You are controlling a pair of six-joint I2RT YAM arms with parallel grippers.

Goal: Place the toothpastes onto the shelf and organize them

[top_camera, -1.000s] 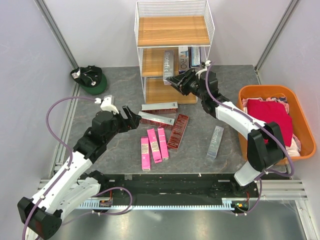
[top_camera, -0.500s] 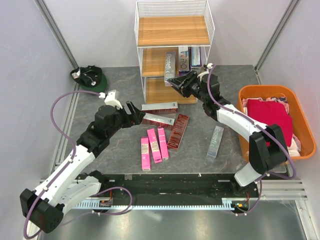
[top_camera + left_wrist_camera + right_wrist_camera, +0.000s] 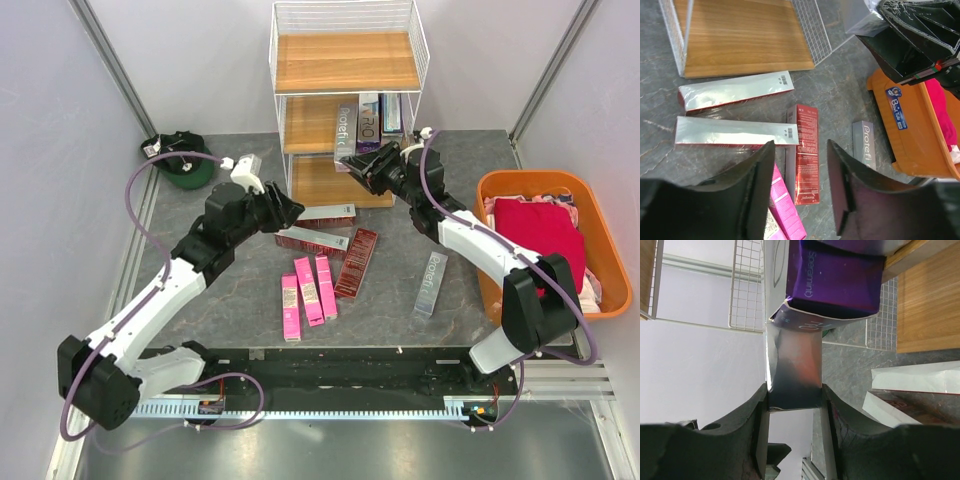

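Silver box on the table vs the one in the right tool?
The loose silver box lies flat on the table, untouched; the held silver box lies flat at the shelf's middle board, clamped in the right tool. The loose one has nothing beside it; the held one is next to a purple box. Both are long, silver, lettered.

Ten toothpaste boxes in all: three dark red toothpaste boxes (image 3: pixel 356 262), three bright pink toothpaste boxes (image 3: pixel 308 290) and four silver toothpaste boxes (image 3: pixel 430 283) with lettering. One white wire shelf (image 3: pixel 345 62) with three wooden boards. One orange tub (image 3: pixel 530 177). One green cap (image 3: pixel 185 172). Two robot arms (image 3: pixel 160 300).
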